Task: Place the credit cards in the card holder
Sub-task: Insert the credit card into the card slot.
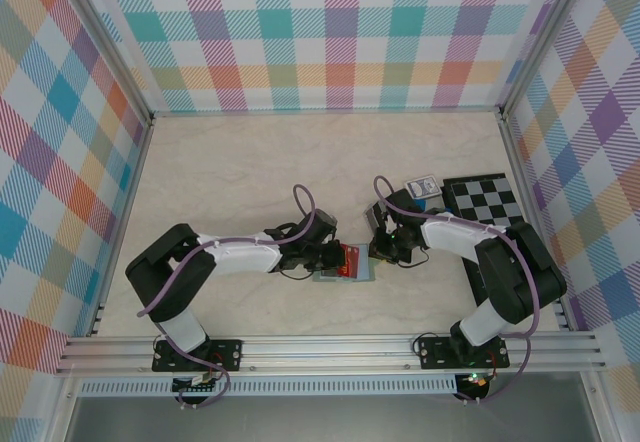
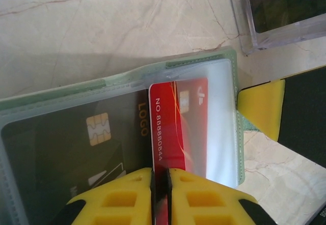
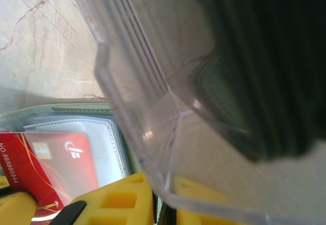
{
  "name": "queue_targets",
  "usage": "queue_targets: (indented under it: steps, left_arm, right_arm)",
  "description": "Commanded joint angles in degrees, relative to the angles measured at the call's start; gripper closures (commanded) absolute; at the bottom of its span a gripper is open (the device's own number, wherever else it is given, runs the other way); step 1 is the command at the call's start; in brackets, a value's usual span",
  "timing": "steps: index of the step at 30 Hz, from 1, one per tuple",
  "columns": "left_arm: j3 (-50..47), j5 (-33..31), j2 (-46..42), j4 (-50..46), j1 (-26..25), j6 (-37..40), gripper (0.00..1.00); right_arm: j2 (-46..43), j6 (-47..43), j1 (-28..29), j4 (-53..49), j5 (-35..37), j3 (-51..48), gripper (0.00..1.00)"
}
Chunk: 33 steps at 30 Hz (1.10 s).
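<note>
Left gripper (image 2: pixel 161 176) pinches glossy red plastic card (image 2: pixel 178 123) inside sage-green wallet's (image 2: pixel 76 85) clear sleeve (image 2: pixel 221 133); right gripper (image 3: pixel 163 207) clamps wallet's right edge (image 3: pixel 153 57).

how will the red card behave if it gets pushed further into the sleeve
Probably stiff: the red card looks flat though the left tool pinches just one edge. Likely slippery, its face being glossy against the clear sleeve of the card holder. That thin sleeve may buckle before the card does.
</note>
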Motion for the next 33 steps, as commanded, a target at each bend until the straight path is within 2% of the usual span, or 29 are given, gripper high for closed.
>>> queue_targets:
  steps: [1, 7, 15, 18, 25, 28, 31, 33]
  left_arm:
    - [0.69, 1.65, 1.27, -0.70, -0.96, -1.17, 0.85]
    - [0.06, -3.19, -1.92, -6.46, -0.96, -0.89, 0.82]
    - [1.75, 1.32, 1.47, -2.93, -0.96, -4.62, 0.94]
    - [1.18, 3.12, 2.28, 0.83, -0.96, -7.45, 0.94]
    - [1.44, 5.86, 4.62, 3.18, -0.96, -10.44, 0.94]
    - [1.23, 3.35, 2.93, 0.17, -0.96, -9.78, 0.89]
    - [1.41, -0.77, -0.78, -4.80, -0.96, -8.15, 0.83]
    - [1.45, -3.62, -3.62, -7.93, -0.88, -7.08, 0.73]
  right_arm:
    - [-0.62, 2.30, 0.54, -1.04, -3.34, -1.98, 0.87]
    - [-2.76, 4.48, 0.54, -2.26, -1.41, -3.23, 0.90]
    - [-2.54, 7.23, 1.93, -0.28, -3.66, -4.67, 0.93]
    - [-2.64, 8.41, 2.87, 0.10, -3.51, -4.71, 0.93]
    - [-3.28, 9.02, 3.52, -0.24, -2.58, -4.12, 0.91]
    - [-4.40, 7.96, 3.57, -2.47, -0.80, -3.17, 0.87]
    - [-6.98, 5.72, 3.56, -7.40, 2.03, -0.57, 0.79]
    - [-9.27, 4.05, 3.44, -11.97, 5.36, 1.91, 0.69]
